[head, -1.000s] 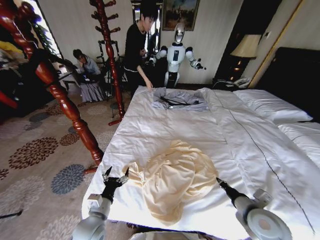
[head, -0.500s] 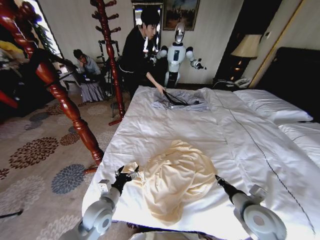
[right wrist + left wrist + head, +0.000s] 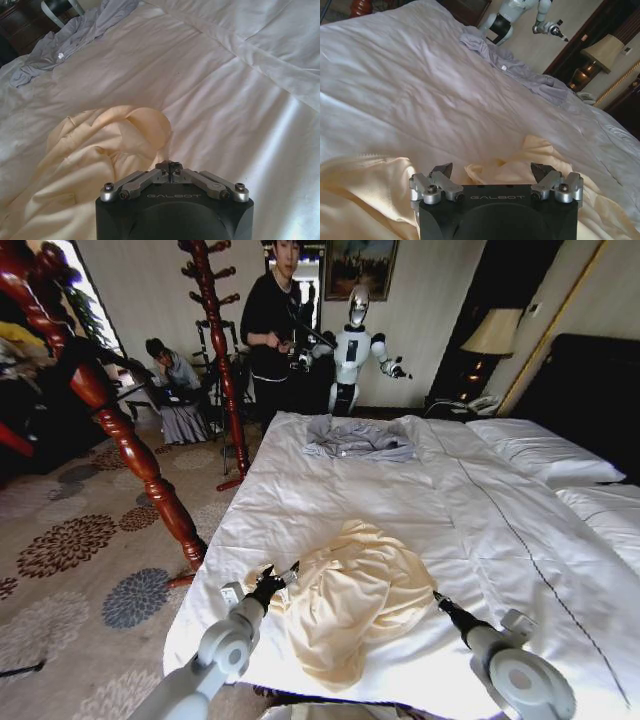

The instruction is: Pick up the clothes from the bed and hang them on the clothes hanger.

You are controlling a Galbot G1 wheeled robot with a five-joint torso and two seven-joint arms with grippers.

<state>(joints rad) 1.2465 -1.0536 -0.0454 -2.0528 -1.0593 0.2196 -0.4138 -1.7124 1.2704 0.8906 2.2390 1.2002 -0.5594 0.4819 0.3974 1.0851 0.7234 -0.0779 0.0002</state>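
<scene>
sweatshirt [image 3: 355, 595] seen crumpled near the foot of the bed [image 3: 330, 500] | left gripper [image 3: 279, 576] spread wide, empty, poised over its left edge | right gripper [image 3: 436, 599] pinched closed on its right edge | soft, light, floppy: a bunched fold is best pinched | grey garment [image 3: 70, 37] shown well apart in the right wrist view

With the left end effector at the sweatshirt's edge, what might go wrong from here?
1. The open left end effector sits at the crumpled cream sweatshirt's edge; it may pinch only a thin fold, or the white bed sheet too.
2. The right end effector, shut on the heap's edge, could drag fabric if it moves.
</scene>
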